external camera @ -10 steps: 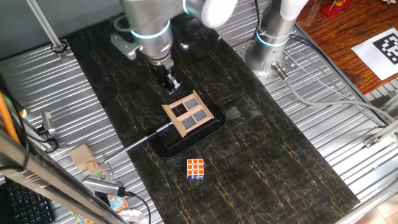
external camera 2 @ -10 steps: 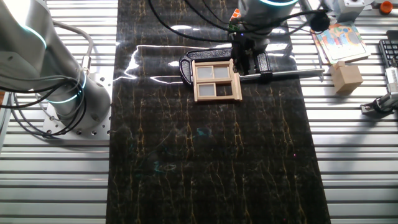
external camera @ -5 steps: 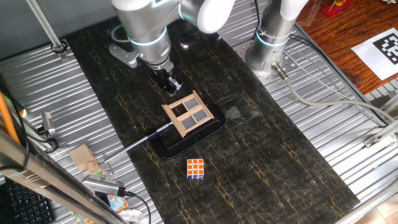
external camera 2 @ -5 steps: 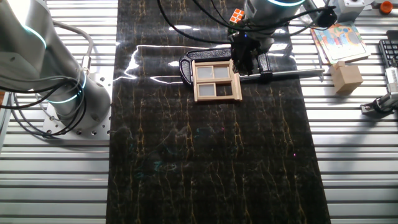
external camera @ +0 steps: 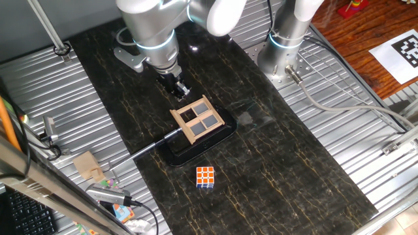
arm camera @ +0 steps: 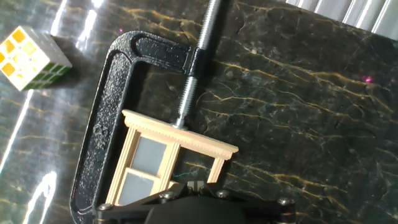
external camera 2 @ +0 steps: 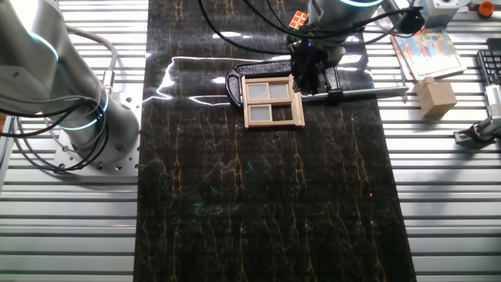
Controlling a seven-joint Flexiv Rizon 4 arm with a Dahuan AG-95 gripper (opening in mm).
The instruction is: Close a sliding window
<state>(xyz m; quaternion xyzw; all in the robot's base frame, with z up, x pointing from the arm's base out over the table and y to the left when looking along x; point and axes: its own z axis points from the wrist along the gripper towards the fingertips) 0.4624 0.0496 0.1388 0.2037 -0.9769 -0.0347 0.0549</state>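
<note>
The sliding window (external camera: 198, 119) is a small tan wooden frame with dark panes, held in a black C-clamp (external camera: 196, 149) on the dark marbled mat. It also shows in the other fixed view (external camera 2: 272, 102). In the hand view the window (arm camera: 149, 163) has its panes at the left, and the right part shows the mat through it. My gripper (external camera: 181, 89) hovers well above the frame, fingertips together and holding nothing. It shows beside the frame's right side in the other fixed view (external camera 2: 304, 81), and at the bottom of the hand view (arm camera: 196, 185).
An orange-and-white puzzle cube (external camera: 206, 177) lies on the mat in front of the clamp, seen also in the hand view (arm camera: 30, 52). The clamp's steel screw (arm camera: 202, 53) sticks out sideways. A second arm's base (external camera: 285, 39) stands at the back. Small boxes and cables lie on the ridged metal surround.
The arm's upper part shifted a little left in the first half second, uncovering the cube in the other fixed view. The fingertips stayed well above the frame. The window looks unmoved.
</note>
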